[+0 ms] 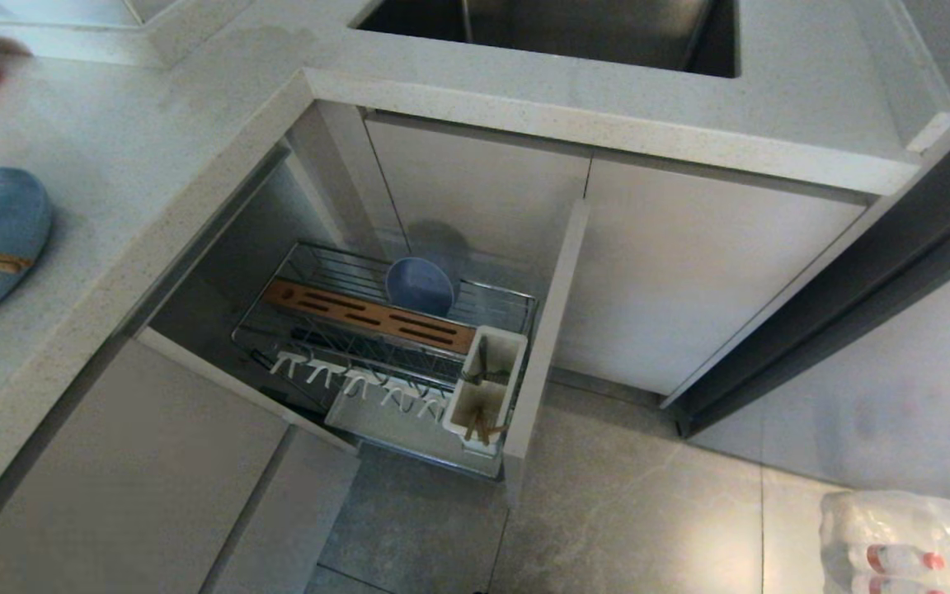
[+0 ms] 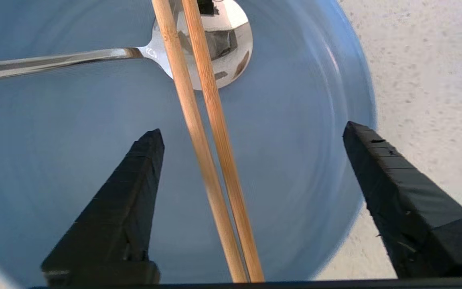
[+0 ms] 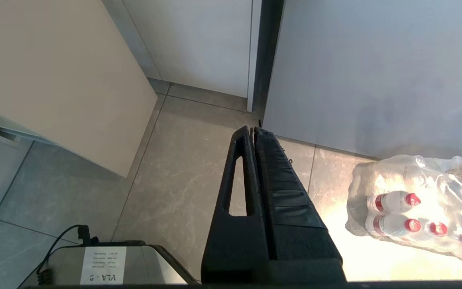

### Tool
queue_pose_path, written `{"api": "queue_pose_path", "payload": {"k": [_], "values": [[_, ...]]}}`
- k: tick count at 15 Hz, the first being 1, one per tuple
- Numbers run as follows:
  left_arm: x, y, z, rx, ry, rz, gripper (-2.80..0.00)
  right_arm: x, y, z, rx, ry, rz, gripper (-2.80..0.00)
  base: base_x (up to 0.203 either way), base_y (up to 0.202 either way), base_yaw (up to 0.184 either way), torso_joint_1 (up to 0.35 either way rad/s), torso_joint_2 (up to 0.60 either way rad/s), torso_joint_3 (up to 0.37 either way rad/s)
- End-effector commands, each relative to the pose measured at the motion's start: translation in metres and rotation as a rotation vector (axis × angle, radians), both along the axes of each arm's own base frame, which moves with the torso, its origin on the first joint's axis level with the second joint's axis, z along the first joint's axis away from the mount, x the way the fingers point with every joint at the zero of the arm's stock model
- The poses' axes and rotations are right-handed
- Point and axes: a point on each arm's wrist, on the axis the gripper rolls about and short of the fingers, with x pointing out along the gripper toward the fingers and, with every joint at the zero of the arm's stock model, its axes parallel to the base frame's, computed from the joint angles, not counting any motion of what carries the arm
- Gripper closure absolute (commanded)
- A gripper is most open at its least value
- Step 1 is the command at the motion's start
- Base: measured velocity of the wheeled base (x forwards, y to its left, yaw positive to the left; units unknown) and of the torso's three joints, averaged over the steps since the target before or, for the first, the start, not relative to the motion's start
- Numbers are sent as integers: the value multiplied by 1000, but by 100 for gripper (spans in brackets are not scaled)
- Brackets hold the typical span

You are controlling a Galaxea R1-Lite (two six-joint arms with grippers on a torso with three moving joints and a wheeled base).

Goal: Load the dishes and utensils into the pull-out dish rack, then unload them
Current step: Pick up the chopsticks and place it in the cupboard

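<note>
Countertop (image 1: 153, 165) speckled grey; sink (image 1: 557, 33) inset; floor (image 1: 623, 511) grey tile.

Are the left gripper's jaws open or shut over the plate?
Open: left gripper jaws stand wide apart over the plate, straddling the chopsticks without touching.

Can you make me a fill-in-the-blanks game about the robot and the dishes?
1. The chopsticks lie on the blue ___.
2. The spoon beside them is made of shiny ___.
3. The blue bowl sits in the pull-out dish ___.
4. The left end effector is wide ___.

Missing words: plate, metal, rack, open
</note>
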Motion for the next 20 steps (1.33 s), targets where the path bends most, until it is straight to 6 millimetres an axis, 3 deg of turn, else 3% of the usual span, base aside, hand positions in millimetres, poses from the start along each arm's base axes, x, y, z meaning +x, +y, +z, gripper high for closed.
{"api": "queue_pose_path", "payload": {"k": [1,20], "values": [[7,3,-5,-11,18,6,-280,0,0,0,0,1,0,0,0,0,0,0,0,0],[20,17,-20,-46,45,-7,-280,0,0,0,0,1,0,0,0,0,0,0,0,0]]}}
